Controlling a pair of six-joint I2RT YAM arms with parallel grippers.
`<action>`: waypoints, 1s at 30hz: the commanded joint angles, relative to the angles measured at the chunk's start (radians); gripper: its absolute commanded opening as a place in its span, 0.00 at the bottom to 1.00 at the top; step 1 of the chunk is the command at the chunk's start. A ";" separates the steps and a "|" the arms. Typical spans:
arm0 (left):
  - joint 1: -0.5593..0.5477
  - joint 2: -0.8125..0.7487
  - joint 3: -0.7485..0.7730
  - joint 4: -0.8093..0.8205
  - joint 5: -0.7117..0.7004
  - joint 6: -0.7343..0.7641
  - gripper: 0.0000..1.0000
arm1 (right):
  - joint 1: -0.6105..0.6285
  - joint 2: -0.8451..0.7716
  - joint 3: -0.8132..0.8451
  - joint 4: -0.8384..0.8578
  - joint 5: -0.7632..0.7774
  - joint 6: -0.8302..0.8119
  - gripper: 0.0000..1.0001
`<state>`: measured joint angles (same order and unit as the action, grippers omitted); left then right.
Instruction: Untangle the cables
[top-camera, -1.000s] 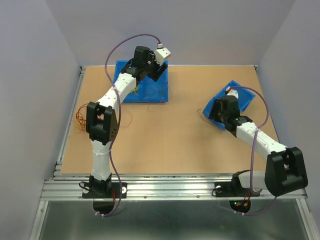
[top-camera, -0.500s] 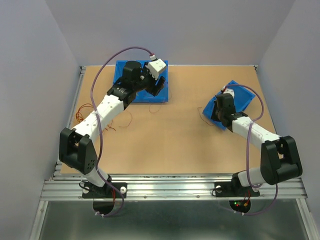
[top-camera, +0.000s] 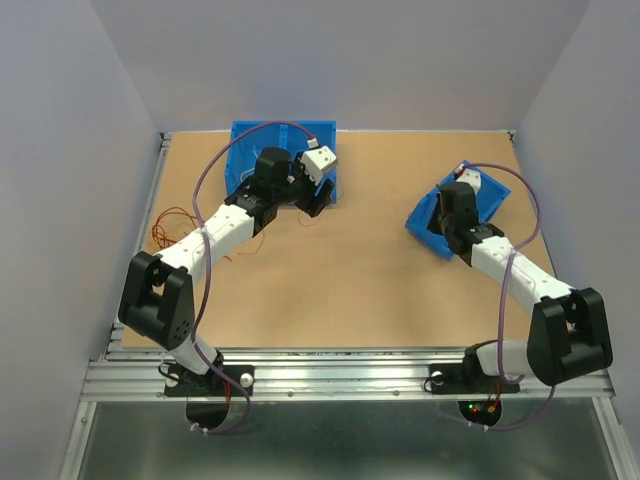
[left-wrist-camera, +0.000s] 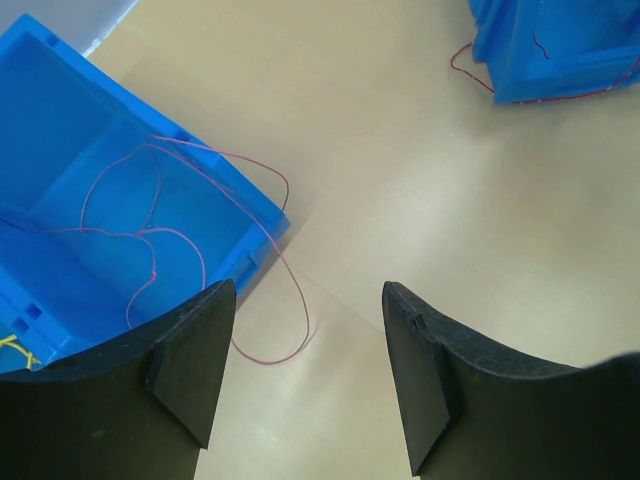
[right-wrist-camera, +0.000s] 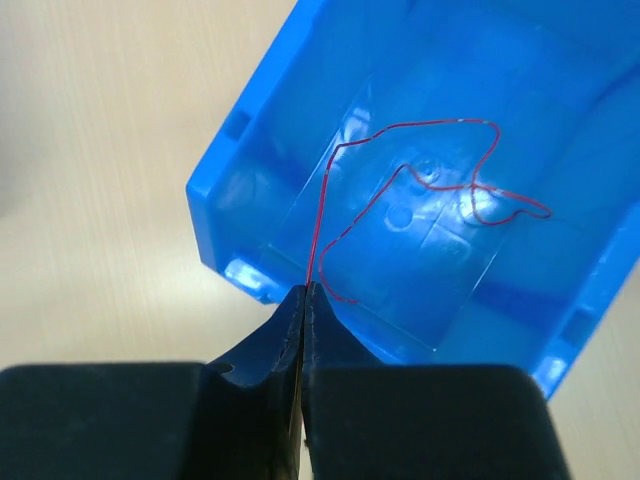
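A thin red cable (right-wrist-camera: 420, 165) lies looped inside the right blue bin (right-wrist-camera: 250, 140), and one strand runs down to my right gripper (right-wrist-camera: 308, 290), which is shut on it at the bin's near wall. My left gripper (left-wrist-camera: 308, 292) hangs open over bare table beside the left blue bin (left-wrist-camera: 70, 150). A pink cable (left-wrist-camera: 150, 235) winds through that bin and spills over its wall onto the table just ahead of the left finger. A bit of yellow cable (left-wrist-camera: 10, 345) shows in the bin's corner. Orange cables (top-camera: 165, 228) lie at the table's left edge.
Both bins (top-camera: 285, 140) (top-camera: 490, 195) sit at the far side of the wooden table (top-camera: 340, 270). In the left wrist view the right bin (left-wrist-camera: 560, 50) shows far off with red cable trailing from it. Grey walls close in the sides and back.
My right gripper has closed on the red cable at the bin's wall. The left arm has stayed high and brought its open gripper off the bin to its right front corner.
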<state>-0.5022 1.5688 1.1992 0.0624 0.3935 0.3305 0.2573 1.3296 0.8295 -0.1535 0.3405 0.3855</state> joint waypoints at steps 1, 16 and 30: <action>-0.010 -0.035 -0.016 0.102 0.022 -0.004 0.72 | -0.068 -0.050 0.085 0.060 0.084 0.042 0.01; -0.025 0.056 0.002 0.088 -0.027 0.036 0.72 | -0.225 0.132 0.252 0.089 0.096 0.073 0.01; -0.025 0.063 -0.001 0.091 -0.048 0.048 0.71 | -0.319 -0.052 0.132 0.091 0.189 0.122 0.01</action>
<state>-0.5220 1.6417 1.1904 0.1169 0.3550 0.3630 -0.0544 1.3224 1.0027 -0.0963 0.4911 0.4934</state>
